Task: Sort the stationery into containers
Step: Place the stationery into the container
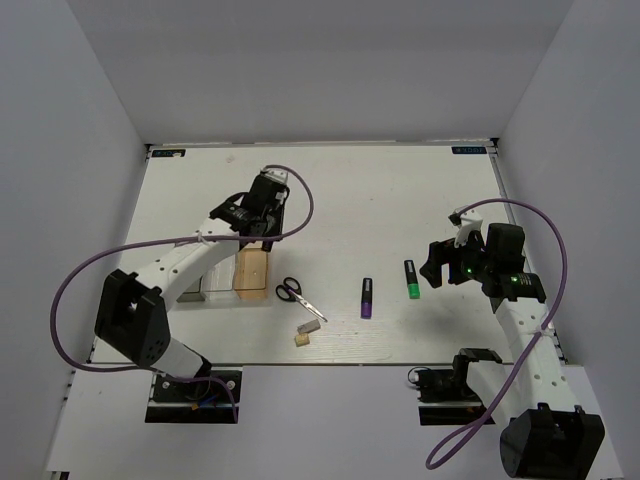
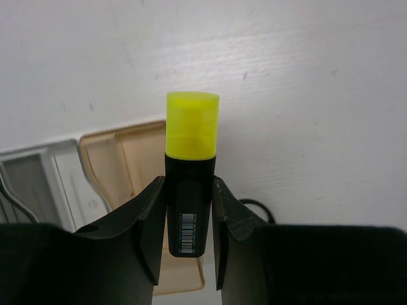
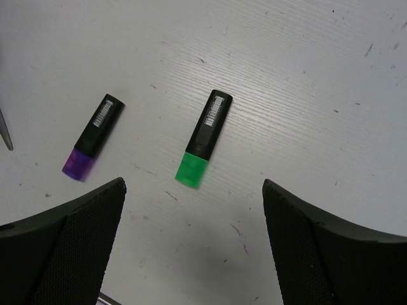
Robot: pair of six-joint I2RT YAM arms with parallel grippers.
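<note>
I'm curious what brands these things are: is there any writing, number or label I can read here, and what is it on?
No text can be read as words or digits anywhere.
yellow highlighter: barcode label, print too small to read.
green highlighter: barcode label, blurred.
purple highlighter: barcode label, blurred.
far-left blue sticker: too small to read.
far-right blue sticker: too small to read.

- The trays (image 1: 252,275) sit side by side at the left of the table (image 1: 400,190).
- The scissors (image 1: 298,294) lie just right of them.
- Two blocks (image 1: 305,333) lie near the scissors, closer to the arms.
- The middle highlighter (image 1: 367,298) lies right of the scissors.
- The right highlighter (image 1: 411,279) lies near it, not touching.
- The third highlighter (image 2: 192,127) sits in the left gripper (image 2: 189,216), over the trays.
</note>
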